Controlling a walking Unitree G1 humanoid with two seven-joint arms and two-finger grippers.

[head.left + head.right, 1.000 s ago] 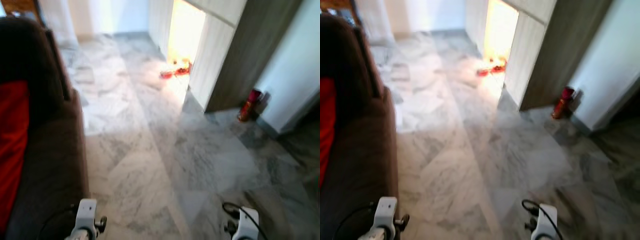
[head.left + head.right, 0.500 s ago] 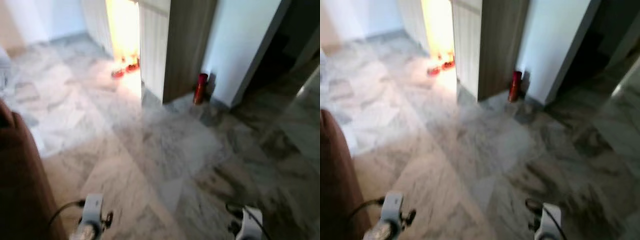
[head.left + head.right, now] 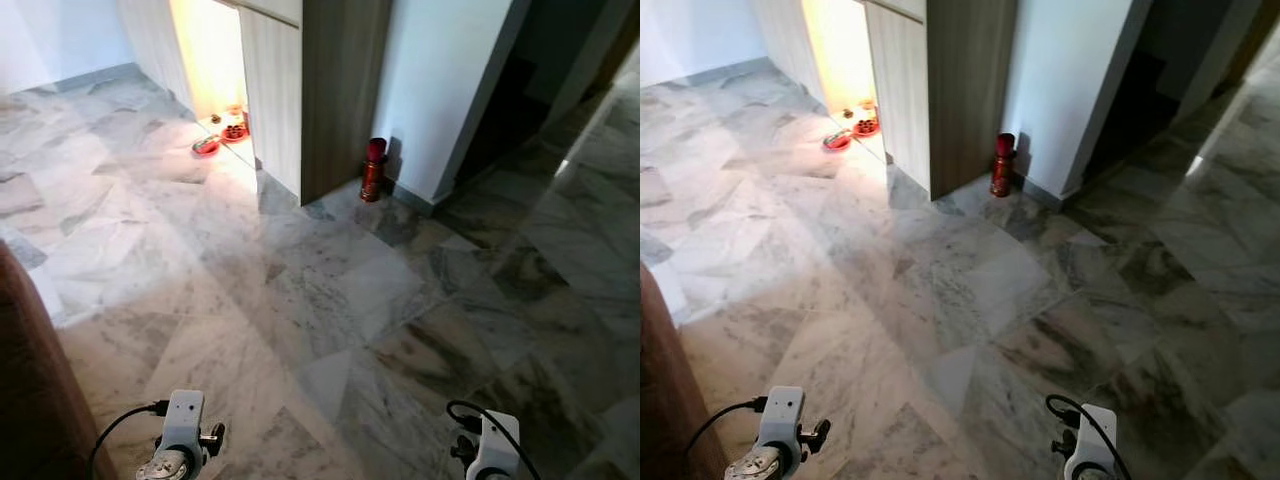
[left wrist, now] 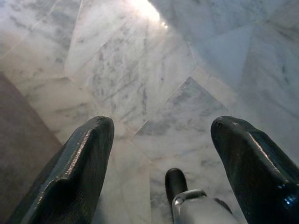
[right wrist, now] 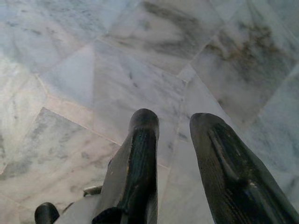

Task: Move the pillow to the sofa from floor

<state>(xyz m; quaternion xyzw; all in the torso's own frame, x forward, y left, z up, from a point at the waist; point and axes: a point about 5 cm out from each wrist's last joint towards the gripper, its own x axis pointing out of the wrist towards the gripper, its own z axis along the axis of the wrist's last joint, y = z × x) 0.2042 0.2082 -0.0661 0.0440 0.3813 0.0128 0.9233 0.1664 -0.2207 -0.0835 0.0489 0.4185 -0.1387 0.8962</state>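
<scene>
- Presently, far left and near: the brown sofa [image 3: 30,400], only its edge showing at the border; no pillow lies on the part visible.
- Near left: left gripper [image 4: 159,163], hanging low over the marble floor [image 3: 330,300], its two black fingers spread wide with nothing between them.
- Left, far: a brightly lit niche in the cabinet, with small red dishes [image 3: 208,146] on the floor at its threshold.
- Centre, far: a wood-panelled cabinet [image 3: 340,90], and a red canister [image 3: 374,170] standing upright just beside its corner, against the white wall.
- Near right: right gripper [image 5: 173,154], also low over bare tile, fingers a little apart, holding nothing.
- Right, far: a dark passage opening beyond the wall.
- Pillow: nowhere on the floor shown, so its place cannot be told from where I stand.
- Handling, as a judgement: a pillow should be light, soft and yielding; a pinch at a corner or along a seam, bunching the fabric, would likely hold better than squeezing the plump middle.
</scene>
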